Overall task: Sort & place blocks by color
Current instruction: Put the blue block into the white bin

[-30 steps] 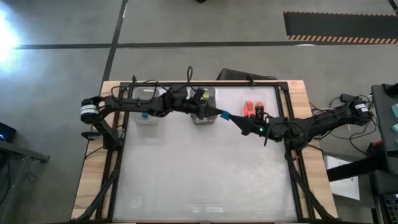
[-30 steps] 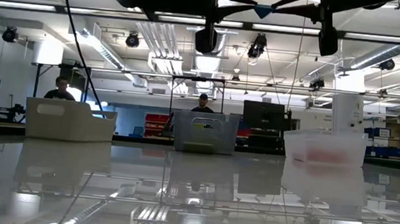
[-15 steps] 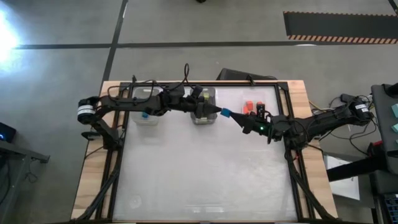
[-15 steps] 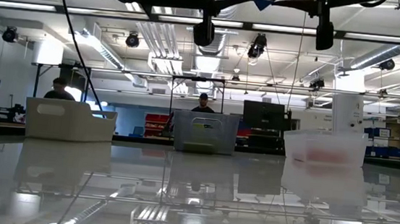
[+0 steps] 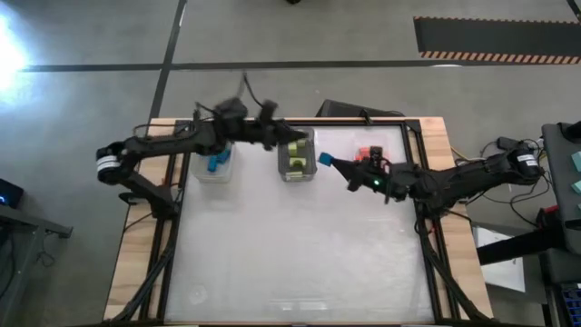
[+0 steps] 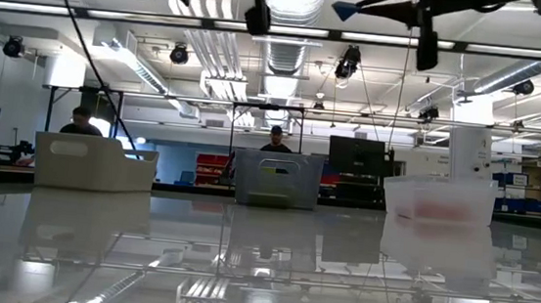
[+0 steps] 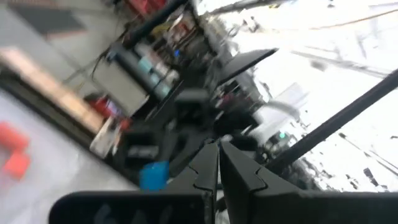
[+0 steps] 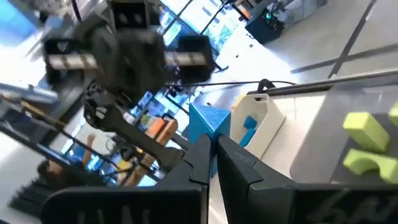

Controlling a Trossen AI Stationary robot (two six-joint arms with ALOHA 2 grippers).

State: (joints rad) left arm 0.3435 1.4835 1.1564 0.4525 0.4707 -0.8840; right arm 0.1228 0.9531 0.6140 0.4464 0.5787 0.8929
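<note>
A blue block [image 5: 325, 161] hangs high over the table with my right gripper [image 5: 338, 166] shut on it; the right wrist view shows the block [image 8: 210, 121] just past the fingertips. My left gripper [image 5: 289, 138] is shut on nothing, over the middle bin [image 5: 297, 169]. That bin holds lime green blocks [image 5: 297, 154]. The left bin [image 5: 201, 171] holds blue blocks [image 5: 215, 164], and the right bin [image 5: 392, 145] holds orange-red blocks [image 5: 368, 153]. All three bins stand along the far edge. My right gripper pinches the blue block's near end [image 8: 208, 138] between its two fingertips. The fingers come about level from the table's right, pointing left. The block juts out beyond the fingertips, lifted clear and high above the table [image 6: 345, 11].
A dark frame [image 5: 413, 163] runs round the glossy table top. Cables trail off both arms. Free table surface lies on the near side of the bins [image 5: 300, 245]. People and shelving show in the room beyond [image 6: 273, 142].
My left gripper has drawn back from the blue block, going up and toward the table's far left, and now stands over the middle bin. The blue block has stayed at my right gripper, which has kept nearly still.
</note>
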